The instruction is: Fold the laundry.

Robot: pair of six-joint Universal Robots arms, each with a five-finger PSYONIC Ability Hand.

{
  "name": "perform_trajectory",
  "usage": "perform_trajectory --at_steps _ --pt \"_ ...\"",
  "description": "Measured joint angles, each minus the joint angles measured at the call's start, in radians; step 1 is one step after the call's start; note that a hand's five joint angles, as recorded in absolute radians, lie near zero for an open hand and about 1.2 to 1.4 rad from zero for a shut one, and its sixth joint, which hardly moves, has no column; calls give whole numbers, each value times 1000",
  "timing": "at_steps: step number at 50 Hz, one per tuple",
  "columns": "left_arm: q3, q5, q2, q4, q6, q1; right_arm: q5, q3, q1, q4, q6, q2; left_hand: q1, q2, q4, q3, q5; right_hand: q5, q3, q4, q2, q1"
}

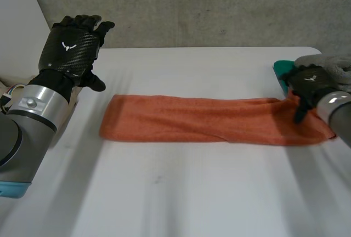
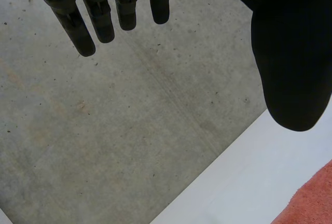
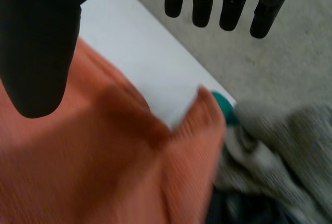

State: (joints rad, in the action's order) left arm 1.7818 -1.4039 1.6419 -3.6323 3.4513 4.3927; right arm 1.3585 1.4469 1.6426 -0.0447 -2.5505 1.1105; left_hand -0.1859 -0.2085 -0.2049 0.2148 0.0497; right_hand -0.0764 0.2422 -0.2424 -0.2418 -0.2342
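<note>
The towel (image 1: 214,119) lay in a long strip, the left hand (image 1: 71,45) raised open, the right hand (image 1: 308,80) open over its end, which likely needed pinching for the crosswise fold.

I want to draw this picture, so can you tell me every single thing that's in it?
towel: one, orange, folded into a long strip across the middle of the table
grey cloth: one, grey, bunched at the table's far right edge
teal thing: one, teal, beside the grey cloth; I cannot tell what it is
table: one, white, under it all
left hand: one, black, open, raised over the table's far left side
right hand: one, black, open, at the towel's right end
</note>
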Motion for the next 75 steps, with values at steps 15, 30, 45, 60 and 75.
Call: perform_trajectory --at_steps 15,30,45,60,75 --pt "-1 -3 19 3 -1 -8 -160 80 -191 -47 197 -75 0 0 0 0 0 -93 90 -88 -84 -93" --pt "1 -7 22 3 -4 -12 -112 108 -223 -258 203 -147 0 0 0 0 0 -901 936 -940 -934 -890" --pt "0 -11 -2 2 -6 16 -31 61 103 -349 411 21 0 0 0 0 0 -915 944 -954 -934 -890" --pt "-6 -10 -43 1 -46 77 -218 -276 716 -421 654 -306 0 0 0 0 0 -915 947 -955 -934 -890" --pt "-20 -5 -37 1 -79 114 -170 -595 877 -432 517 -581 0 0 0 0 0 30 -33 28 33 13"
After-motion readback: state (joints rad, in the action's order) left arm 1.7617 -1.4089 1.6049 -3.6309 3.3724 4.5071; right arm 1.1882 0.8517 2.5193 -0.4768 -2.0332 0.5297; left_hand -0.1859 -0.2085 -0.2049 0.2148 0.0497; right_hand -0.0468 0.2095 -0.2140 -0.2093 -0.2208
